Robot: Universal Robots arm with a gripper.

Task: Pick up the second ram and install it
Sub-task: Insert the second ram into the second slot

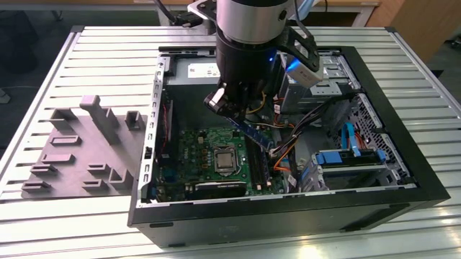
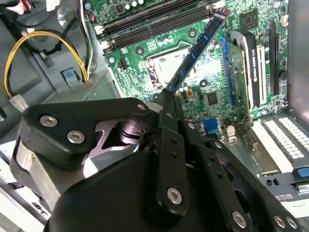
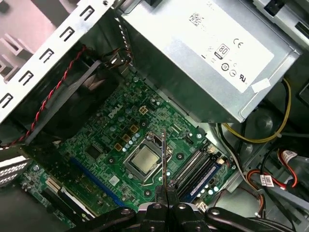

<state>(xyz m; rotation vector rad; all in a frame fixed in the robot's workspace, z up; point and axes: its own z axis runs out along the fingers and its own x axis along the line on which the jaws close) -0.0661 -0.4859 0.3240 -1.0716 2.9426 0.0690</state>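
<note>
The second ram (image 1: 253,133) is a thin, long blue stick with dark chips, held tilted above the green motherboard (image 1: 198,143) inside the open computer case. My gripper (image 1: 232,114) is shut on one end of it. In the second wrist view the second ram (image 2: 198,46) slants away from the black fingertips (image 2: 166,99) toward the long memory slots (image 2: 145,21). The first wrist view shows the second ram (image 3: 164,154) edge-on, rising from the gripper (image 3: 165,192) beside the silver processor (image 3: 143,160) and the memory slots (image 3: 198,169).
A grey plastic fixture (image 1: 86,143) with posts sits on the slatted table at the exterior view's left. Inside the case are the power supply (image 3: 203,53), orange and yellow cables (image 1: 284,156), blue-tabbed drive bays (image 1: 346,159) and an upright green card (image 2: 236,72).
</note>
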